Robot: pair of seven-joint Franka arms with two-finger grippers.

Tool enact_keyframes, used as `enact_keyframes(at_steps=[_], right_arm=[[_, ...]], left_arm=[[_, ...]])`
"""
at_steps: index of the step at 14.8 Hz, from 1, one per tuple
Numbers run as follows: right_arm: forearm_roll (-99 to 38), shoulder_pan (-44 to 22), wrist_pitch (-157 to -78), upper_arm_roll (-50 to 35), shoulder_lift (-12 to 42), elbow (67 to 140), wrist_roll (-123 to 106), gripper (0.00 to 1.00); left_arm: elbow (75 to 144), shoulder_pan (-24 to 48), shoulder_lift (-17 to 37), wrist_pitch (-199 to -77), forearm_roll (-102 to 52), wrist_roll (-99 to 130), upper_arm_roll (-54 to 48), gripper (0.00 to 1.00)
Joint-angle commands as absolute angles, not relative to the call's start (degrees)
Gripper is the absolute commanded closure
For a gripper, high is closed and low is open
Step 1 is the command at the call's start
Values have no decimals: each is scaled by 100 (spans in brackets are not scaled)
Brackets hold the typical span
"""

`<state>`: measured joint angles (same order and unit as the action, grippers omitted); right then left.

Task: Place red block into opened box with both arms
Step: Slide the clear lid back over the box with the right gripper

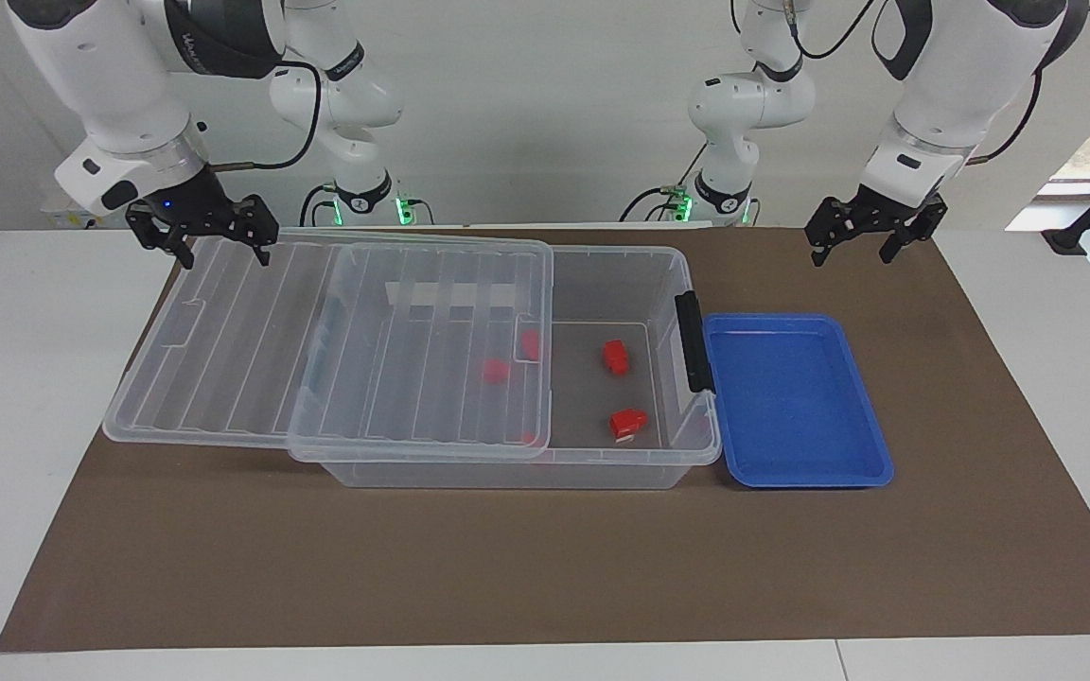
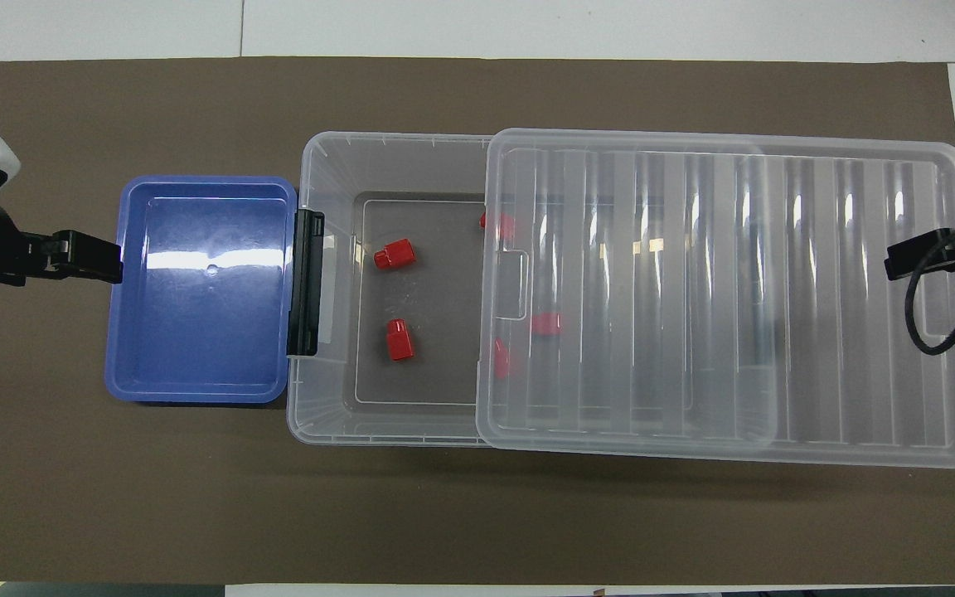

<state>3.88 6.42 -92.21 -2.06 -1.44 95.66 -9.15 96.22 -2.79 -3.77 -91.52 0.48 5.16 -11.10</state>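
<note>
Across the table in the facing view, the box (image 1: 621, 284) is sitting mid-mat with its lid (image 1: 337, 331) slid off toward the right arm's end, leaving the end by the black latch (image 1: 692, 340) uncovered. Two red blocks are lying in the uncovered part: one (image 1: 615, 356) nearer the robots, one (image 1: 628, 423) farther. More red blocks are showing blurred through the lid (image 1: 496, 370). A blue tray (image 1: 871, 445) is sitting just beside the box's latch end, nothing in it. The right gripper (image 1: 214, 248) is hanging over the lid's corner nearest the robots, fingers apart, holding nothing; the tips are not touching the lid. The left gripper (image 1: 859, 248) is hanging over bare mat near the tray's corner, fingers apart, holding nothing, touching nothing.

Overhead view: the left gripper (image 2: 100, 257) is showing side-on at the tray's (image 2: 196, 390) outer edge, so its jaw gap isn't readable here. The right gripper (image 2: 913, 259) is sitting over the lid's (image 2: 734, 431) outer end, also side-on. The same two blocks (image 2: 395, 254) (image 2: 399, 340) are lying on the box's (image 2: 328, 423) floor, well apart from both grippers. Three more are lying partly or fully under the lid's edge.
</note>
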Motion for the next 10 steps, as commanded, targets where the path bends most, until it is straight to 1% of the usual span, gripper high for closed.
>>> enact_keyframes(at_steps=[1,2,3,4,6,7,8,10], right_arm=[[404,1395,-9860,-211,-430,10194,-2000,41],[422,1598,-9966,-211,-422,10213,-2291,87],[448,1721,-10071,-202,-370,10230,-2451,100],[527,1879,-10264,-202,-308,10239,-2617,100],[536,2266,-10642,-202,25,10222,-3240,100],[536,2381,-10791,-202,183,10222,-3287,100],[536,2460,-10915,-202,350,10222,-3278,100],[519,2479,-11126,-202,518,10292,-3174,100]], left_arm=[[9536,-334,-343,-9079,-17,431,-1134,0],[9527,-334,-334,-9097,-18,422,-1134,0],[9519,-334,-334,-9097,-18,404,-1116,0],[9510,-334,-325,-9071,-18,309,-1090,0],[9291,-212,-255,-8983,-18,167,-810,0],[9194,41,-185,-8913,-18,167,-582,0],[9054,322,-89,-8773,-18,167,-276,0],[8869,422,8,-8518,-18,167,-141,0]])
